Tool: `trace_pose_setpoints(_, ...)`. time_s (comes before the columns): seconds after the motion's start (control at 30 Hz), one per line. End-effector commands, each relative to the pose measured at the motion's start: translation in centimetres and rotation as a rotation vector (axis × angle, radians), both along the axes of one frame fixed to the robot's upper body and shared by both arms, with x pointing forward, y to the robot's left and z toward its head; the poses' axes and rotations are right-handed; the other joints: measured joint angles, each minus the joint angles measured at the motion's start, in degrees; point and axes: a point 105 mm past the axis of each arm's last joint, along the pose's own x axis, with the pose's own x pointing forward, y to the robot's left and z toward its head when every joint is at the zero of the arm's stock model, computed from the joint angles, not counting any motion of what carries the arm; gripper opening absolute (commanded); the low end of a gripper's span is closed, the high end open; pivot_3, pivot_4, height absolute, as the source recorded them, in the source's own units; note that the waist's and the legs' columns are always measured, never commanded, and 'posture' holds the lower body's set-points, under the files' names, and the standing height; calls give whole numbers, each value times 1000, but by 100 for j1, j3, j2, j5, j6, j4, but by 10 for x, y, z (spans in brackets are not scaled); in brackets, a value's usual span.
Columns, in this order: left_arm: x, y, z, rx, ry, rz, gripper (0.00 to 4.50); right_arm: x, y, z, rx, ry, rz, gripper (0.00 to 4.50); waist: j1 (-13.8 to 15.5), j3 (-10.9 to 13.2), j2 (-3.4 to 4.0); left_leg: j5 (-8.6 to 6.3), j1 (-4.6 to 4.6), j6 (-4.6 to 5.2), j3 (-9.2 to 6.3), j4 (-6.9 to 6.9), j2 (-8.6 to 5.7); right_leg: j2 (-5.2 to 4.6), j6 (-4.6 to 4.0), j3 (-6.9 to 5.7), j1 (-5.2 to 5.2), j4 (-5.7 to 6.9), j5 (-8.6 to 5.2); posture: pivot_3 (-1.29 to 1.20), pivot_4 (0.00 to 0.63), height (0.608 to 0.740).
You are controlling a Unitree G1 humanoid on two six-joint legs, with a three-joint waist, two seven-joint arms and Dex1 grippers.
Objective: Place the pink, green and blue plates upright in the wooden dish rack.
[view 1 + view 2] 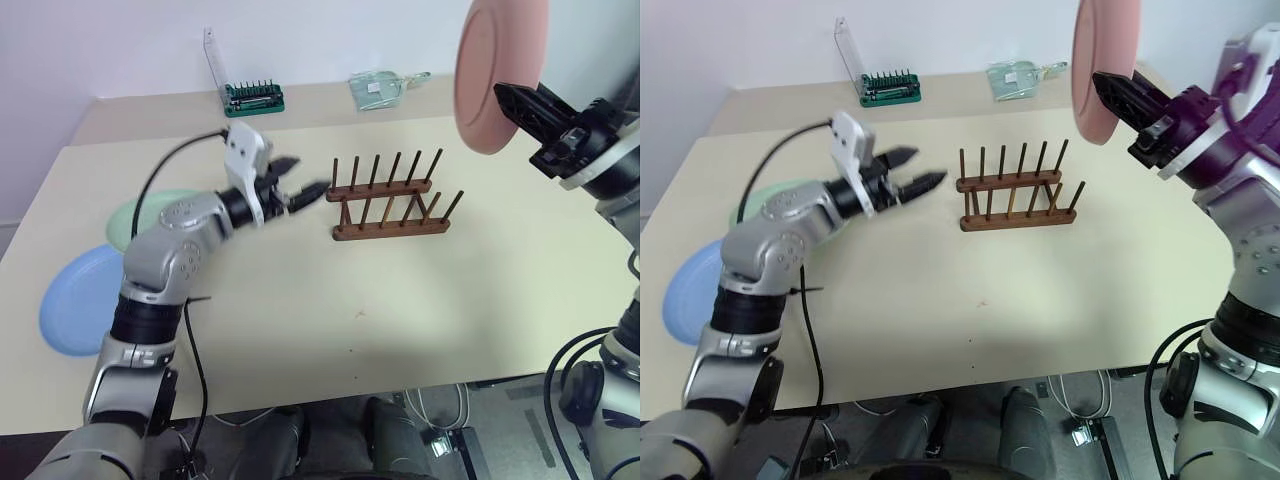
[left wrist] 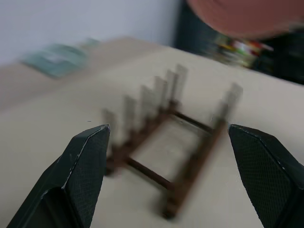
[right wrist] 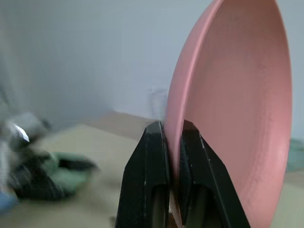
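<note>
- blue plate (image 1: 78, 300) and green plate (image 1: 135, 218) flat at left edge; look light, stiff, slick, so pinch the rim.
- left gripper (image 1: 296, 193) spread, empty, mid-frame.
- wooden dish rack (image 1: 388, 199) centre, empty.
- right gripper (image 1: 507, 103) pinching pink plate (image 1: 496, 68) rim, upper right.

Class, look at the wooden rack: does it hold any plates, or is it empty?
Empty. The rack shows bare pegs; the pink plate is held in the air, and the green and blue plates lie on the table.

table (image 1: 300, 320) | rack (image 1: 388, 200); green plate (image 1: 130, 218); blue plate (image 1: 78, 300) (left edge); bit tray (image 1: 254, 98)
</note>
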Motion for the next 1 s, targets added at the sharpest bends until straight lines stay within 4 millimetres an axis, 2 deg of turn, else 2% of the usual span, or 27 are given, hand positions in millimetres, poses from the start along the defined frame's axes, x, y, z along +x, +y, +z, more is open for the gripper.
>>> trace_pose_setpoints(0.03,-25,-9,-3,70,-55,-163,4074,-8,0,9,42,3,28,0,5,0,1,0,0,0,0,0,0,0,0,0,-1,0,0,0,150,740)
trace_pose_setpoints(0.17,-39,-11,-18,124,-11,-252,4074,-4,1,3,43,53,58,0,41,0,2,-1,-1,1,5,4,0,-2,0,1,0,1,0,0,150,740)
trace_pose_setpoints(0.3,-42,-15,-27,169,-11,-278,4074,15,-4,-12,2,126,46,0,39,-1,3,-2,-1,5,5,7,-1,-2,0,0,3,0,0,0,150,740)
trace_pose_setpoints(0.67,-40,-13,-26,147,-7,-230,4074,48,-20,-30,-17,239,60,0,33,-1,5,-3,-1,5,7,5,0,-2,0,0,0,-2,0,0,150,740)
trace_pose_setpoints(0.77,-42,-13,-27,148,-5,-225,4074,63,-25,-42,-2,308,39,0,32,-1,5,-3,-1,5,9,6,0,-2,0,1,0,-2,0,0,150,740)
trace_pose_setpoints(0.8,-42,-14,-27,150,-5,-219,4127,66,-25,-43,2,312,35,579,32,-1,5,-3,-2,5,9,6,0,-2,0,1,0,-2,0,0,150,740)
trace_pose_setpoints(0.83,-42,-14,-28,151,-5,-215,4127,68,-25,-43,3,310,35,755,32,0,5,-3,-1,5,9,6,0,-2,0,1,0,-1,0,0,150,740)
trace_pose_setpoints(0.9,-41,-14,-27,147,-5,-208,4127,71,-26,-40,7,297,23,1477,39,0,5,-3,-2,5,8,5,0,-2,0,0,-1,-2,0,0,150,740)
trace_pose_setpoints(1.0,-40,-13,-26,131,-2,-191,4127,78,-31,-33,14,259,-33,3077,36,0,5,-3,-3,5,8,5,0,-3,0,0,-1,-3,0,0,150,740)
